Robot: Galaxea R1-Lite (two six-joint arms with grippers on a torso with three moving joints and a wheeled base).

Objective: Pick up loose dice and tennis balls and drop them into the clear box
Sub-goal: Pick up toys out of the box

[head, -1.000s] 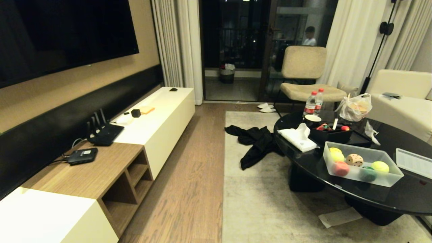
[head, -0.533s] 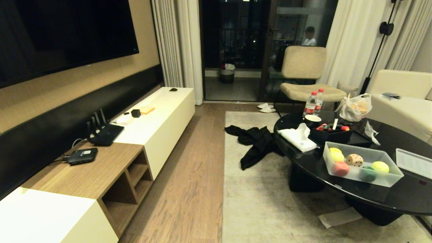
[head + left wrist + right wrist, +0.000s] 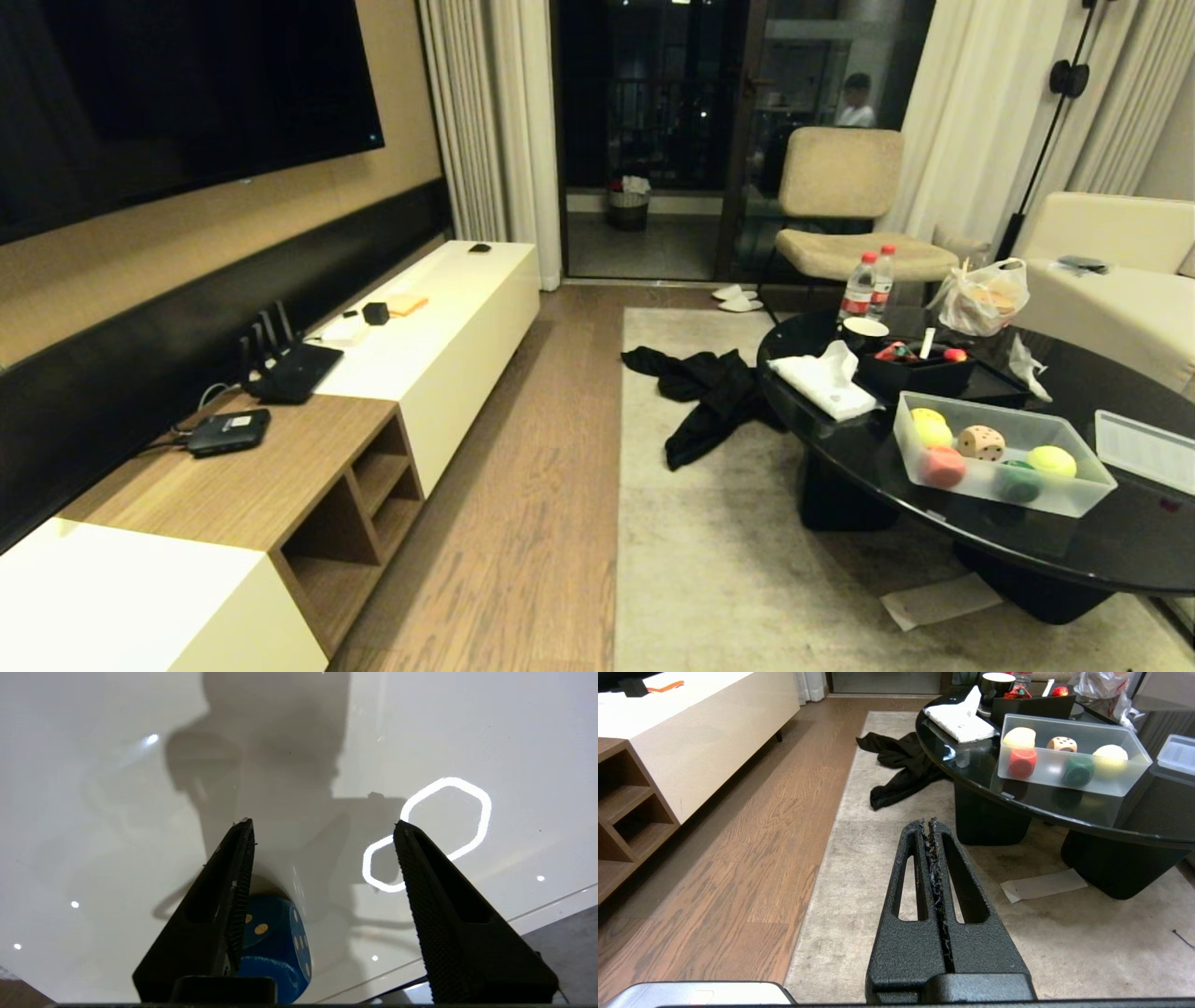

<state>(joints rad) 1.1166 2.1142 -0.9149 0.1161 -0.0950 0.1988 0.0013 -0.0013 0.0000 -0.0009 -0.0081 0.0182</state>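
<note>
My left gripper (image 3: 323, 822) is open over a glossy white surface. A blue die (image 3: 273, 947) with yellow pips rests on that surface between the fingers, close against one finger and well apart from the other. The clear box (image 3: 971, 403) (image 3: 1064, 722) stands on the black round table (image 3: 1120, 551). It holds a tan die (image 3: 981, 441) (image 3: 1062, 744), two tennis balls (image 3: 1052, 459) (image 3: 932, 429), a red die (image 3: 943, 465) and a green die (image 3: 1018, 481). My right gripper (image 3: 927, 822) is shut and empty, parked above the rug. Neither arm shows in the head view.
The box's lid (image 3: 1146, 450) lies on the table beside it, with a black organiser (image 3: 915, 373), tissues (image 3: 826, 383) and bottles (image 3: 864, 285) behind. Black clothing (image 3: 714, 397) and a sheet of paper (image 3: 938, 599) lie on the rug. A long TV cabinet (image 3: 429, 327) runs along the left wall.
</note>
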